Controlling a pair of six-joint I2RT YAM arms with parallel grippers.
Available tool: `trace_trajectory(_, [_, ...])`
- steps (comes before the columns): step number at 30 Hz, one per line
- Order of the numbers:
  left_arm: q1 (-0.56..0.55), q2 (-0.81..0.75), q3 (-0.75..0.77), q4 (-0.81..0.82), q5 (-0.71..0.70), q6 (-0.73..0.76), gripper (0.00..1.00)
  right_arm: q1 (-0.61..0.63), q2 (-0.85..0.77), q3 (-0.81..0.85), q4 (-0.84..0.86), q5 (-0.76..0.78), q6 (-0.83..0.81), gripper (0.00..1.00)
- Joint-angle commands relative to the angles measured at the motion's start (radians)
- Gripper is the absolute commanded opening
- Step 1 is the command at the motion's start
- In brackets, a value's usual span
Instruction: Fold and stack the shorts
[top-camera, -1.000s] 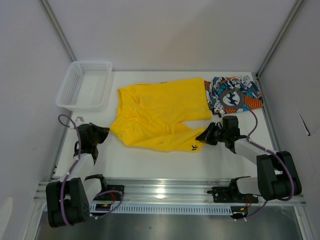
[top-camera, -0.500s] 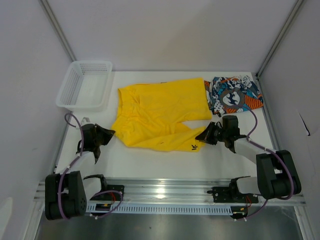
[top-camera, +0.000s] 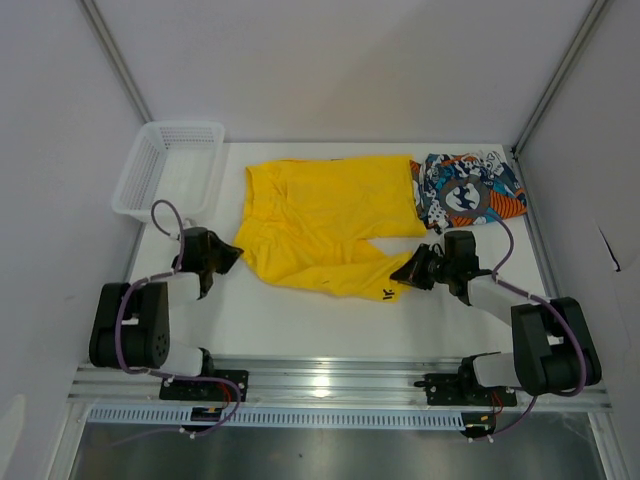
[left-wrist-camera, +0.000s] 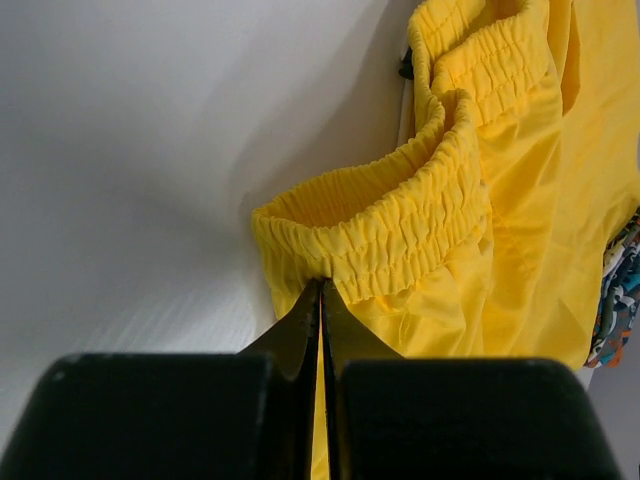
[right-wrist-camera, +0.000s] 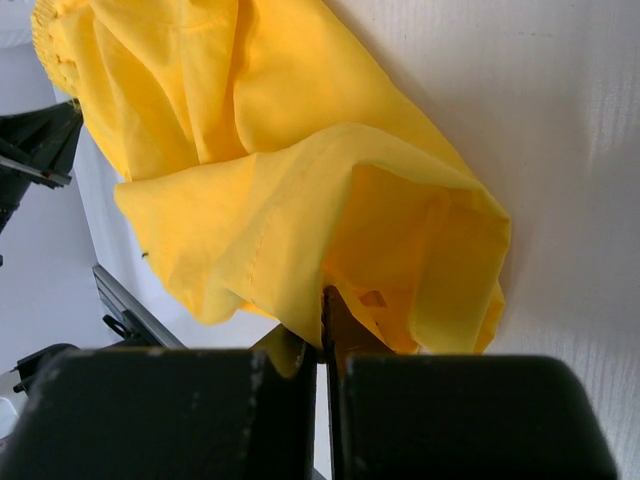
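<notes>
The left gripper is clamped tight on the gathered elastic waistband at the near left corner of the yellow shorts, while the right gripper pinches the hem of the near leg at the opposite end. Between the two, the yellow shorts lie spread and wrinkled across the middle of the white table, waistband to the left and legs to the right. The printed shorts lie bunched in the far right corner, touching the yellow far leg's hem just beyond the right gripper, and the white mesh basket sits at the far left.
</notes>
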Motion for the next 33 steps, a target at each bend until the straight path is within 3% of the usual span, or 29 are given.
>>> trace_trajectory(1, [-0.068, 0.075, 0.085, 0.02, -0.089, -0.003, 0.0, -0.001, 0.008, 0.02, 0.032, -0.011, -0.008, 0.0])
trace_trajectory(4, [-0.083, 0.173, 0.106, 0.078, -0.084, -0.003, 0.0, 0.005, 0.003, 0.008, 0.032, -0.013, -0.008, 0.0])
trace_trajectory(9, [-0.085, 0.083, 0.08, 0.049, -0.125, 0.0, 0.01, 0.01, -0.02, -0.006, 0.018, -0.007, -0.011, 0.0])
trace_trajectory(12, [-0.085, -0.004, 0.076, -0.02, -0.166, 0.023, 0.17, 0.011, -0.036, -0.004, 0.009, -0.007, -0.011, 0.0])
trace_trajectory(15, [-0.085, -0.075, 0.056, -0.049, -0.172, 0.034, 0.51, 0.011, -0.055, -0.003, 0.0, -0.005, -0.013, 0.0])
trace_trajectory(18, [-0.085, -0.104, 0.042, -0.068, -0.166, 0.035, 0.63, 0.011, -0.066, -0.001, -0.008, -0.002, -0.017, 0.0])
trace_trajectory(26, [-0.077, -0.08, 0.034, -0.063, -0.149, 0.029, 0.63, 0.01, -0.067, 0.005, -0.009, -0.011, -0.017, 0.0])
trace_trajectory(33, [-0.004, -0.101, -0.041, -0.034, -0.142, 0.032, 0.51, 0.01, -0.064, 0.005, -0.003, -0.011, -0.017, 0.0])
